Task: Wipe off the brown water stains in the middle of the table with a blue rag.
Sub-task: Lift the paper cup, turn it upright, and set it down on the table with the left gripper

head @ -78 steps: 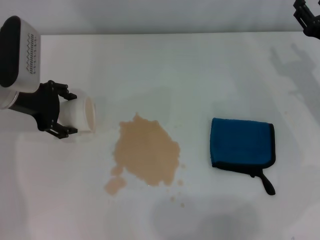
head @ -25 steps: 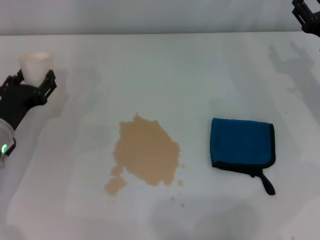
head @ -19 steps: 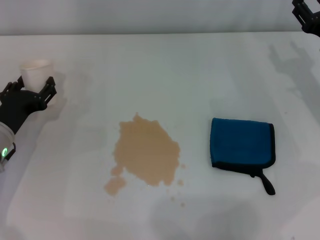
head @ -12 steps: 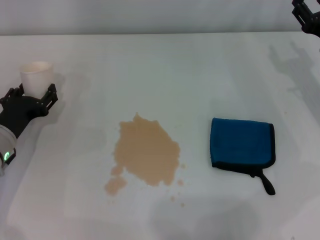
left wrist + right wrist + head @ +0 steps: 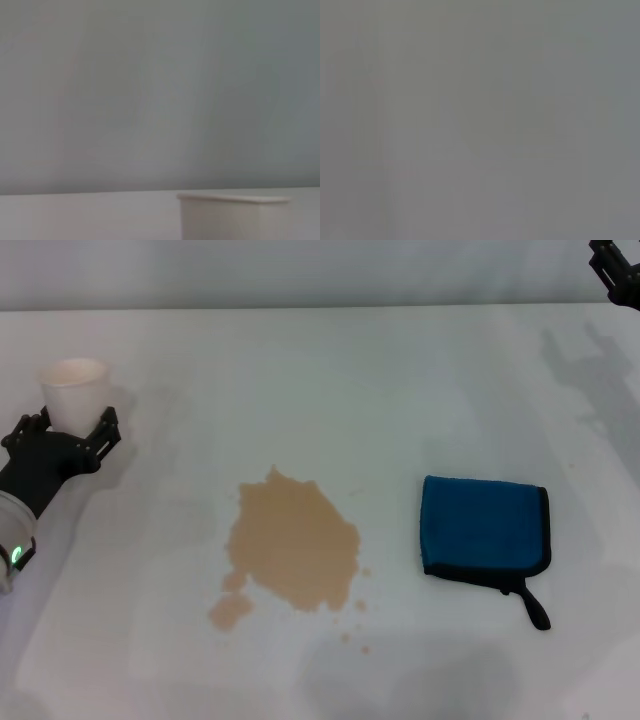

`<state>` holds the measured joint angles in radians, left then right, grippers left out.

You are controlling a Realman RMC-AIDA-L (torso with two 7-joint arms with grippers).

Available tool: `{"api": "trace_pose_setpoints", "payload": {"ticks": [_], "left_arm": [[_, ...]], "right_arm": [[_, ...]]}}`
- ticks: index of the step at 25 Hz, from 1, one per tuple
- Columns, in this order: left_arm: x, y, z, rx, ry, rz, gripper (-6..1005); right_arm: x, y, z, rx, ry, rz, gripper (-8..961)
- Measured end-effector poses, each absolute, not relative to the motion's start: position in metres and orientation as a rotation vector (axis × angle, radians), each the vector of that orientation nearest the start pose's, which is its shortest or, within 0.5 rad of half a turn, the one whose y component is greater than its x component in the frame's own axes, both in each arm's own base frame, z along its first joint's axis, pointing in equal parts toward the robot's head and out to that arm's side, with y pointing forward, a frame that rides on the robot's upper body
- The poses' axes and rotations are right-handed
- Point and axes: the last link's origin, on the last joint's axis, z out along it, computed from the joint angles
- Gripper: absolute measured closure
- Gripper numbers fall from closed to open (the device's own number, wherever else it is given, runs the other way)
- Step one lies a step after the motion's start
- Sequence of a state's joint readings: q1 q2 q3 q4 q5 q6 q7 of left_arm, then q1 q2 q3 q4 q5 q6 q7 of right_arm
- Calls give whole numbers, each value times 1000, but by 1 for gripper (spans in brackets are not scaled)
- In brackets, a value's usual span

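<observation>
Beside the left gripper [image 5: 62,430], whose fingers stand spread around a white paper cup [image 5: 75,390] at the table's [image 5: 330,380] left edge, nothing is wiped yet. The brown water stains [image 5: 293,545] lie whole, well off to its right; the blue rag [image 5: 485,525] sits untouched beyond them. The right gripper [image 5: 618,265] hangs far off, its fingers unreadable. Fetching the rag and wiping both remain, I judge.

Smooth white table [image 5: 330,380]; soft cloth blue rag [image 5: 485,525]; paper cup [image 5: 75,390]
</observation>
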<state>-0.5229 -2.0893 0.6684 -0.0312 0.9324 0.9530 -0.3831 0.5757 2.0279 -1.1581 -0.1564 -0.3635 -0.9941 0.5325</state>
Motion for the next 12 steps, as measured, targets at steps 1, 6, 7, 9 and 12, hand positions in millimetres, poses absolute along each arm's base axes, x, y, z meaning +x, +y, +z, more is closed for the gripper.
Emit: {"api": "trace_pose_setpoints", "payload": {"ticks": [1,6,7,9,12], "left_arm": [[-354,333,-43,-1770,-802,-533,247],[-354,331,-45,-1776,-812,-534,167],[-354,331,-46,-1776,-813,-534,147],[-354,330,-47,-1777,-817,-533,122],[-354,329,-48,-1779,-823,-533,109]], "right_arm": [[315,396,30,-1629,656,798,278],[316,396,31,-1628,656,798,278],[316,396,31,-1628,656,798,278],[315,396,31,-1628,656,798,278],[315,396,31,-1628,656,798,278]]}}
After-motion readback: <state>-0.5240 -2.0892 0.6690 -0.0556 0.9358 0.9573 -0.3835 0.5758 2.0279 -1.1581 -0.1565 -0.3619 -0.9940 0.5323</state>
